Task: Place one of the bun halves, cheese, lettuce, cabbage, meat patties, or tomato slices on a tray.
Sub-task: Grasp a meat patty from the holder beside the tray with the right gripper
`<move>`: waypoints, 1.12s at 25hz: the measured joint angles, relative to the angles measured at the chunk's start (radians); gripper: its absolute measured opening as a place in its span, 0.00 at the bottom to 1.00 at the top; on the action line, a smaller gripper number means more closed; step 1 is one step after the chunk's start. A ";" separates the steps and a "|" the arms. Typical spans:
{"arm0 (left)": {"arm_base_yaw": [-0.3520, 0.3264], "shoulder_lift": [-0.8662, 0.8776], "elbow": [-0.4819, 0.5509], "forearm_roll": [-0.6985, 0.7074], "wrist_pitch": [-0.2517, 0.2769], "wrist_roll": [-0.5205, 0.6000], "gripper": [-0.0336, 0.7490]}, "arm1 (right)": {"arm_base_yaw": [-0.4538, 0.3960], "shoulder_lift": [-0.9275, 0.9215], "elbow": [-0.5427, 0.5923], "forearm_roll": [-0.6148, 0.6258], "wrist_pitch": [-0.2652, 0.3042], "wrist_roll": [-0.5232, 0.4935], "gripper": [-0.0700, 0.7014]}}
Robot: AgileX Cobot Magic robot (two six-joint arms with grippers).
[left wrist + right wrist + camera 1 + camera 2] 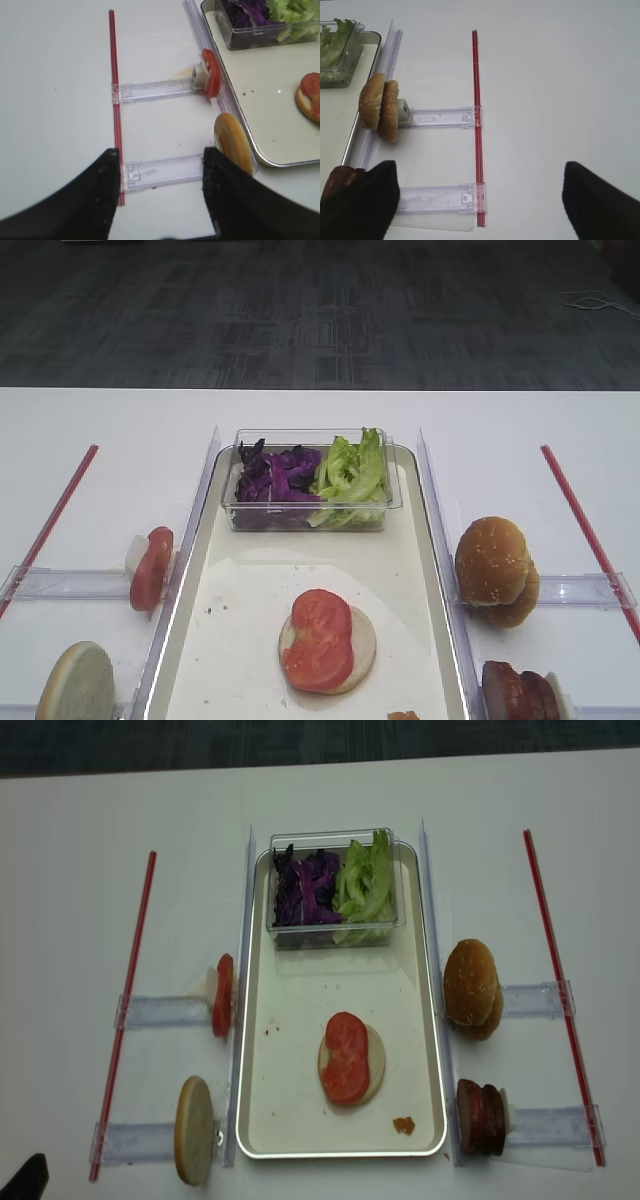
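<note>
The tray lay with its long axis running from the near edge of the table toward the far edge. On its bare middle sat a pale bun half, flat side up, with two overlapping tomato slices on top, their overlap running along the tray's length. The clear box at the far end held cabbage on the left and lettuce on the right. The right gripper stood wide open over the table beside the sesame bun tops, holding nothing. The left gripper stood half open and empty near an upright bun half.
</note>
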 joint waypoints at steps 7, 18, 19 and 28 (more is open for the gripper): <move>0.000 0.000 0.000 0.000 0.000 0.000 0.49 | 0.000 0.050 -0.054 0.000 0.079 -0.028 0.97; 0.000 0.000 0.000 0.000 0.000 0.000 0.49 | 0.000 0.322 -0.233 0.065 0.136 -0.005 0.97; 0.000 0.000 0.000 0.000 0.000 0.000 0.49 | 0.000 0.348 -0.240 0.067 0.136 0.000 0.97; 0.000 0.000 0.000 0.000 0.000 0.000 0.49 | 0.000 0.615 -0.317 0.083 0.136 0.029 0.97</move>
